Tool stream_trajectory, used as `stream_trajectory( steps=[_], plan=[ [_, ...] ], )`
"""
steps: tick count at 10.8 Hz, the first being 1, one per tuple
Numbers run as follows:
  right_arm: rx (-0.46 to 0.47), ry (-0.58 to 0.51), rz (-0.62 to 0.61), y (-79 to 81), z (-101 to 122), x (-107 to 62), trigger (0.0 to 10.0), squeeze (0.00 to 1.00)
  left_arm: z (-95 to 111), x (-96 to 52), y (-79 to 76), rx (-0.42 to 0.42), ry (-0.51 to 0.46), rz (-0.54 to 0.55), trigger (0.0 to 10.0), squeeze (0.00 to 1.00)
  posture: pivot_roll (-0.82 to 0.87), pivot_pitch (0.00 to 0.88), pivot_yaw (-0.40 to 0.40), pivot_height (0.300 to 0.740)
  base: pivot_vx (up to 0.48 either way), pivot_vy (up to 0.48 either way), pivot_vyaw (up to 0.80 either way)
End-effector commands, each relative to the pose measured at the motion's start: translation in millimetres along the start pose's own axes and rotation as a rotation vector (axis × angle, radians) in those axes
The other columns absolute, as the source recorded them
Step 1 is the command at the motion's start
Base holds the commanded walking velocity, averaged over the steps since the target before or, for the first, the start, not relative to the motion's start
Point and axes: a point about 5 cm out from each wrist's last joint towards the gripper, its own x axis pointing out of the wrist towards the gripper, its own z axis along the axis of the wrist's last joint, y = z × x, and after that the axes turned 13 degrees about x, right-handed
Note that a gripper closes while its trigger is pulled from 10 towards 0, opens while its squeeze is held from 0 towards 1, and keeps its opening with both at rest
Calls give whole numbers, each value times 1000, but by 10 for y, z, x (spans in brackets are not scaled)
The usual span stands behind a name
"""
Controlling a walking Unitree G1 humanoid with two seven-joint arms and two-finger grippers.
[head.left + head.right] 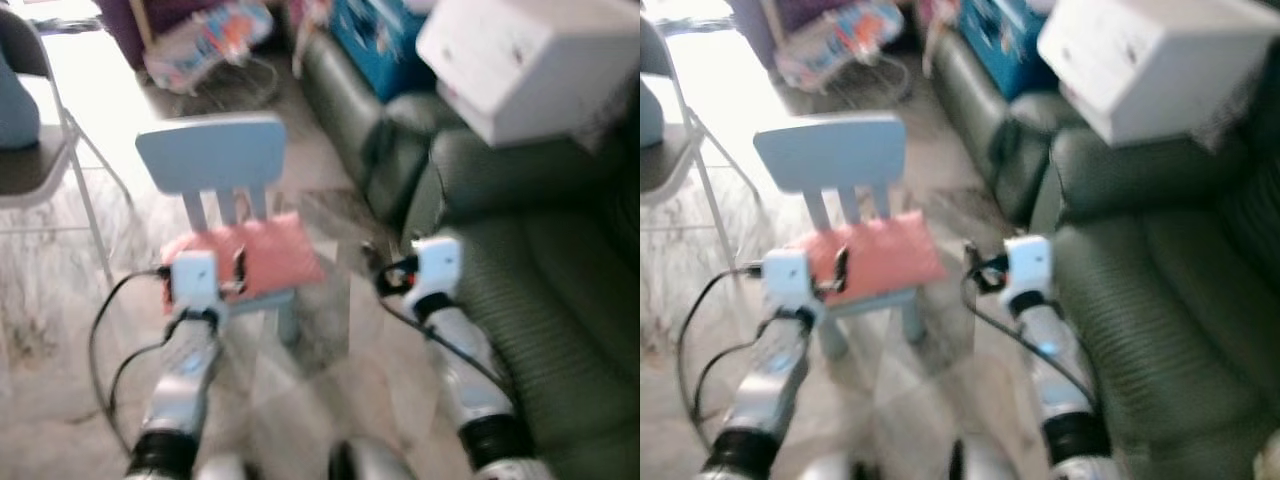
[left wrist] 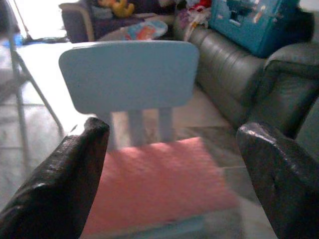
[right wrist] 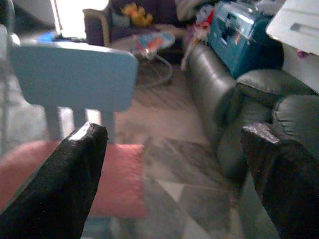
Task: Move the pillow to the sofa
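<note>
A flat pink pillow (image 1: 262,252) lies on the seat of a small light-blue child's chair (image 1: 212,152) in front of me. My left gripper (image 1: 236,272) hovers over the pillow's near left edge, fingers (image 2: 75,164) open with the pillow (image 2: 159,184) between and beyond them. My right gripper (image 1: 382,272) is held in the gap between the chair and the dark green sofa (image 1: 540,270) on my right, also open; its fingers (image 3: 75,169) frame the pillow's corner (image 3: 117,177) and the sofa arm (image 3: 234,114).
A white box (image 1: 520,60) and a blue case (image 1: 375,35) sit on the sofa farther back. A folding metal chair (image 1: 40,150) stands at the left. A colourful baby bouncer (image 1: 215,40) lies on the floor behind the small chair.
</note>
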Motion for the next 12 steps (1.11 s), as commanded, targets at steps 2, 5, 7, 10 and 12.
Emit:
stream_trajectory(
  steps=[2,5,7,10,12],
  plan=[
    [8,-17,16,78,26,30,10000,0,-63,-22,99,21,22,24,10000,0,-60,82,-68,740,396,268,800],
    [7,-17,13,59,22,15,10000,0,-70,-22,95,22,31,26,10000,0,-58,81,-69,740,376,298,0],
    [22,-35,-21,9,49,29,10000,0,-76,-13,106,43,40,31,10000,0,-52,80,-67,740,156,184,0],
    [24,-3,-53,-68,41,52,10000,0,1,-20,63,71,54,15,10000,0,-41,117,-57,740,0,0,0],
    [-64,-21,-41,-130,127,19,10000,0,-46,-125,205,123,69,16,10000,0,-13,128,-21,740,0,0,0]
  ],
)
